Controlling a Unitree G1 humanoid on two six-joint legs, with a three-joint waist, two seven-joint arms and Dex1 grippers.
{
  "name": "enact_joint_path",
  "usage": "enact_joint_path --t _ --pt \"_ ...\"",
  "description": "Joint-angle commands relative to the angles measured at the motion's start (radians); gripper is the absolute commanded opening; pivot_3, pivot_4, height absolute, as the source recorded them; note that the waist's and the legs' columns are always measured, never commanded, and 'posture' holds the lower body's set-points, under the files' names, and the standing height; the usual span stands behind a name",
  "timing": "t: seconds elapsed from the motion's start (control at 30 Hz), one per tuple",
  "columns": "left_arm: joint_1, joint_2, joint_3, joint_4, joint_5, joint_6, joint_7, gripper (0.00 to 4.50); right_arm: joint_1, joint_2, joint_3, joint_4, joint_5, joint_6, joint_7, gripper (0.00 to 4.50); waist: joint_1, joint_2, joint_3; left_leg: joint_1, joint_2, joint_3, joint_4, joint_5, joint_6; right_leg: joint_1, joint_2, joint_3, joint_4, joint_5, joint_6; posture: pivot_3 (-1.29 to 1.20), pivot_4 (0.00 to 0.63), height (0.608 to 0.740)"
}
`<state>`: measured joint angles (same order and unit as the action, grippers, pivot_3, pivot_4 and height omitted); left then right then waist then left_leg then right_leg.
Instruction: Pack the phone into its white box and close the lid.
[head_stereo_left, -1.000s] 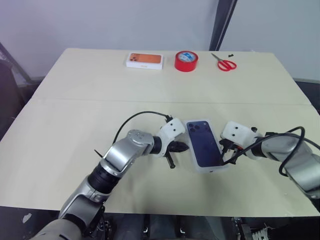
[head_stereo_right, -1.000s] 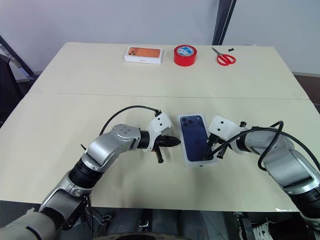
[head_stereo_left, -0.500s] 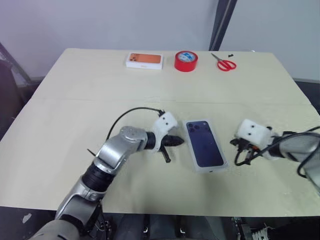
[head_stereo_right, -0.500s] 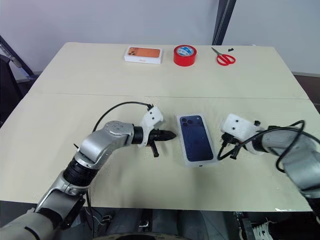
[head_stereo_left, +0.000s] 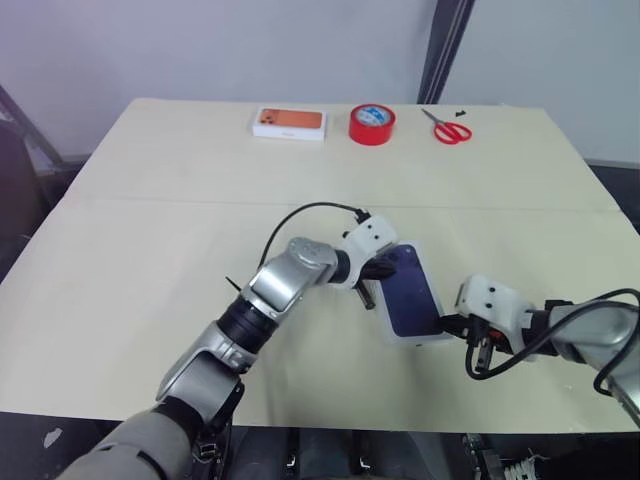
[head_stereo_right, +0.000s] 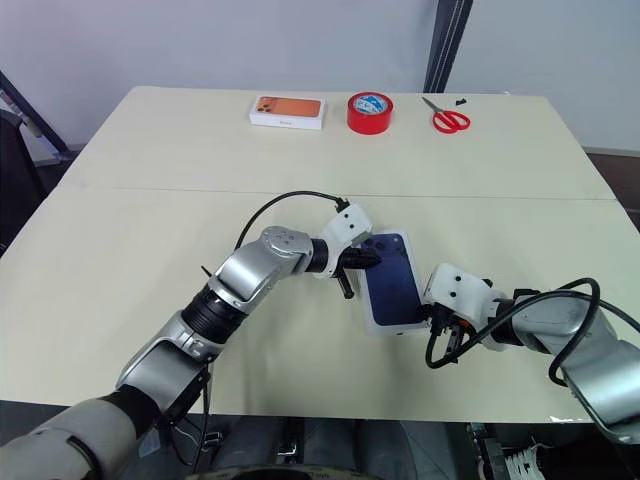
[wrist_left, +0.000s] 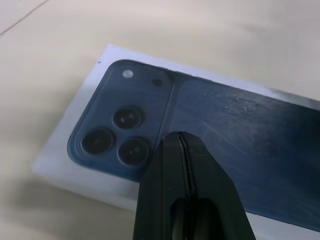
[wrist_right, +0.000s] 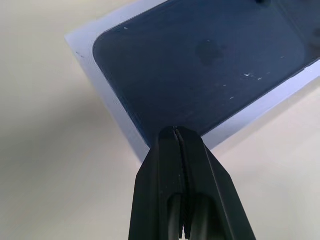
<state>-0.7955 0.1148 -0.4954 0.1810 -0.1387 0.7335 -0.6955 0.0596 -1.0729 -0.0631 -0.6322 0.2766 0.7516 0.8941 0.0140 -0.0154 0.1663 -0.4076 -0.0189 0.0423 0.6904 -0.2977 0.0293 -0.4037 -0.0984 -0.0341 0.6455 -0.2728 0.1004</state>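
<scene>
White cardboard lid (head_stereo_left: 410, 302), printed with a dark phone, lies flat on the worktop (head_stereo_left: 150, 250): light, stiff, slippery, probably best gripped by its edges; left fingers (wrist_left: 176, 150) and right fingers (wrist_right: 172, 145) both pinched closed, empty.

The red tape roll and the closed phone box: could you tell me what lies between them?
Only bare table between the red tape roll and the closed phone box, seen in the right eye view.

Head views look down over the table (head_stereo_left: 150, 230); wrist views close above the lid (wrist_left: 240, 125)
</scene>
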Motion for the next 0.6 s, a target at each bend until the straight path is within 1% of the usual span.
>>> enact_joint_path --t 0.03,0.17,0.23,0.3,0.37,0.47,0.6 --pt "0.013 -0.003 0.000 0.017 0.018 0.004 -0.002 0.00 0.008 -0.003 0.027 0.003 -0.031 0.002 -0.023 0.04 0.000 -0.003 -0.002 0.000 0.000 -0.001 0.000 0.000 0.000 0.000 0.000 0.000 0.000 0.000 0.000 0.00 0.150 0.719" --pt "0.024 0.021 0.161 -0.068 -0.035 -0.030 0.030 0.00 -0.089 0.054 -0.063 0.053 0.015 0.002 -0.051 0.04 -0.005 -0.002 -0.002 -0.001 0.000 -0.001 0.001 0.000 0.000 -0.001 -0.001 0.000 0.000 0.000 0.000 0.00 0.150 0.719" --pt "0.050 0.063 0.237 -0.142 -0.049 -0.057 0.045 0.00 -0.151 0.080 -0.103 0.109 0.034 0.003 -0.067 0.04 -0.008 -0.001 -0.001 -0.002 0.001 -0.001 0.001 0.000 -0.001 -0.003 0.000 0.000 0.001 0.000 0.000 0.00 0.150 0.719" --pt "0.094 0.123 0.315 -0.228 -0.063 -0.063 0.057 0.00 -0.209 0.105 -0.133 0.181 0.039 -0.039 -0.079 0.04 -0.010 0.000 -0.001 -0.002 0.001 -0.001 0.000 0.004 -0.007 -0.004 0.000 0.000 0.002 0.000 0.000 0.00 0.150 0.719" --pt "0.168 0.206 0.382 -0.317 -0.071 -0.063 0.053 0.00 -0.253 0.118 -0.140 0.250 0.034 -0.077 -0.080 0.04 -0.009 0.000 -0.001 -0.002 0.001 -0.001 -0.001 0.004 -0.008 -0.004 0.000 0.000 0.001 0.000 0.000 0.00 0.150 0.719" --pt "0.288 0.297 0.463 -0.419 -0.079 -0.061 0.059 0.00 -0.305 0.133 -0.145 0.359 0.034 -0.132 -0.066 0.04 -0.005 0.001 -0.001 -0.001 0.001 -0.001 -0.003 0.005 -0.008 -0.004 0.000 0.000 0.001 0.000 0.000 0.00 0.150 0.719" --pt "0.498 0.387 0.617 -0.508 -0.099 -0.065 0.080 0.00 -0.370 0.155 -0.141 0.471 0.072 -0.167 -0.017 0.04 -0.002 0.001 -0.001 -0.001 0.000 -0.001 -0.003 0.005 -0.008 -0.004 -0.002 0.000 0.000 0.000 0.000 0.00 0.150 0.719"
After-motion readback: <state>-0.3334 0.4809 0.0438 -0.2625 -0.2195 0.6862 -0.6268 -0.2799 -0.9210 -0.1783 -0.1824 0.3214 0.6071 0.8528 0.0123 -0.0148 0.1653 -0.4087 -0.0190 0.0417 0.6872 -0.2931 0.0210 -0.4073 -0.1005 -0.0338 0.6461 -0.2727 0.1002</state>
